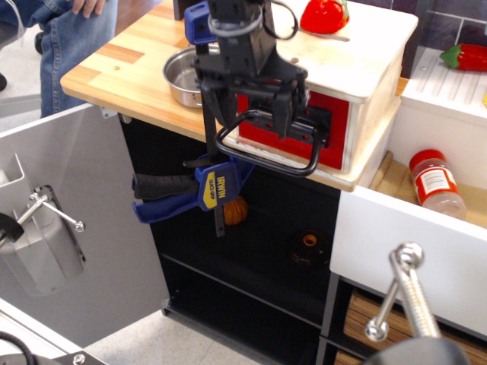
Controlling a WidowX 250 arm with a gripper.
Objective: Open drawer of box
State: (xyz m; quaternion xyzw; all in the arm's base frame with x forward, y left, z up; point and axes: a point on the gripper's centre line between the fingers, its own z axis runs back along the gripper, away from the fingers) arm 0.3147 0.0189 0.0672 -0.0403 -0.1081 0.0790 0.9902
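The cream-white box (pixel 358 65) stands on the wooden counter, with a red pepper on its top. Its red-fronted drawer (pixel 337 131) looks flush with the case. The black loop handle (pixel 304 163) sticks out from the black plate toward the front left. My black gripper (pixel 251 114) is open and hangs just above the handle's left part, in front of the red front. Its left finger (pixel 215 103) is outside the loop's left side and its right finger (pixel 286 114) is over the loop. It holds nothing.
A metal bowl (pixel 179 76) sits on the wooden counter (pixel 114 72) left of the gripper. A blue clamp (pixel 205 188) hangs below the counter edge. An open white drawer (pixel 403 236) with a spice jar (pixel 434 181) is at the right. A person's legs (pixel 68 34) stand at the back left.
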